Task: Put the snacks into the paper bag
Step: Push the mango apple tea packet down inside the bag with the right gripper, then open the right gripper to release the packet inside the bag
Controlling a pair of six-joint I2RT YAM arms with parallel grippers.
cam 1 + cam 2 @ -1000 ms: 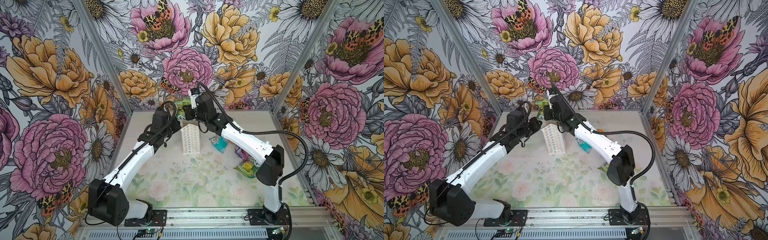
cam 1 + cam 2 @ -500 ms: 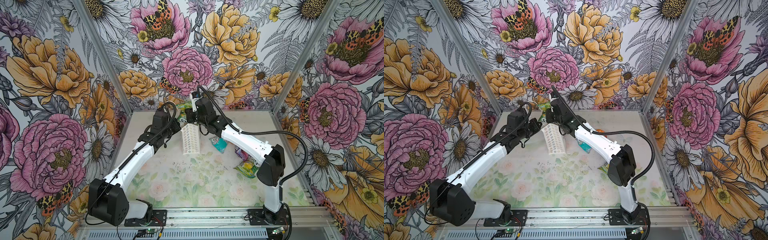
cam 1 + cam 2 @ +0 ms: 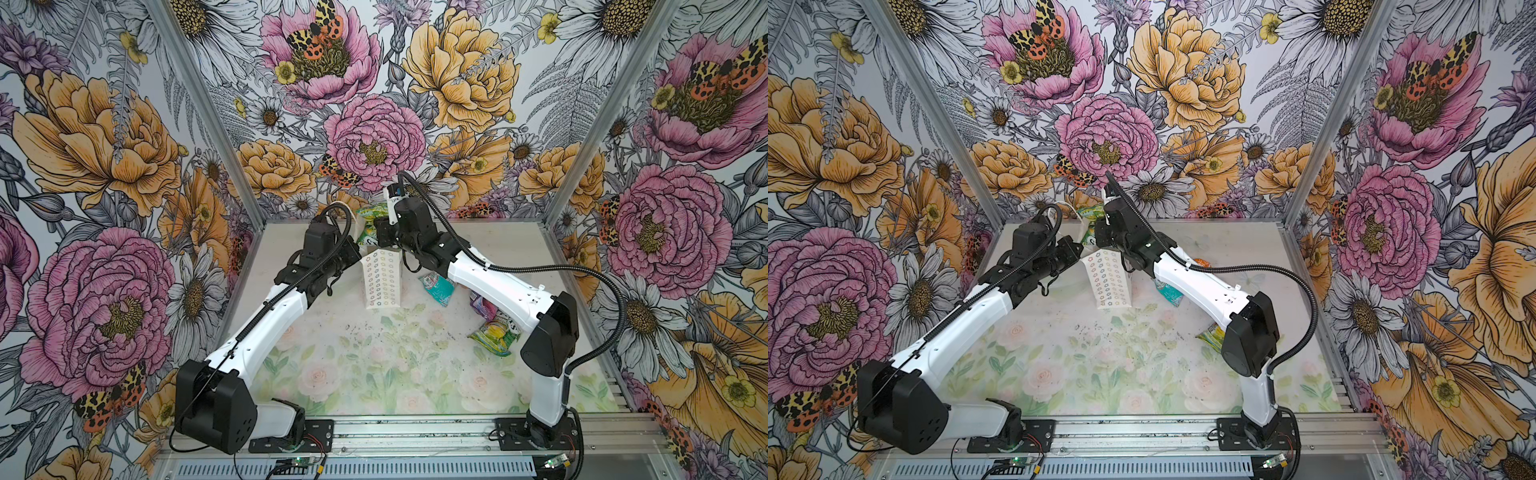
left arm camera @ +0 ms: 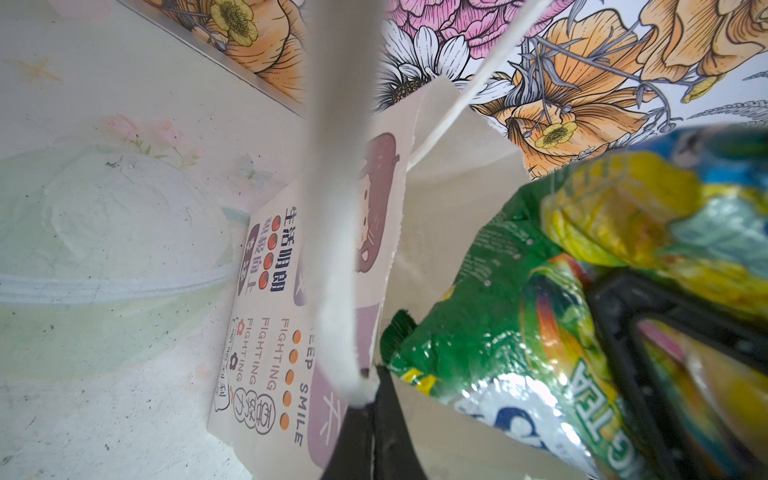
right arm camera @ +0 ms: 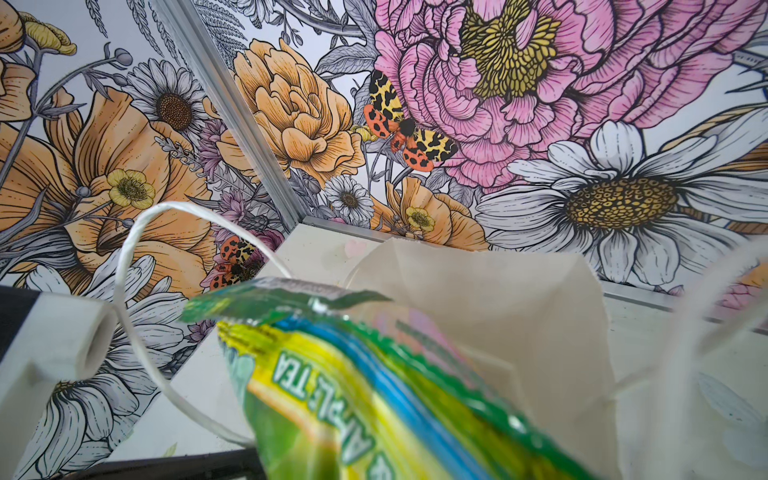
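We saw the left pincer clamped on the white paper bag's string handle, the right pincer gripping a green foil packet.

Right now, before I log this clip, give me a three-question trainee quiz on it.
1. True or false: the right gripper holds a green packet at the mouth of the bag.
2. The left gripper pinches: A) the handle B) a purple packet C) nothing.
3. Fill in: the teal packet lies on the ____.
Key: 1 true; 2 A; 3 table.
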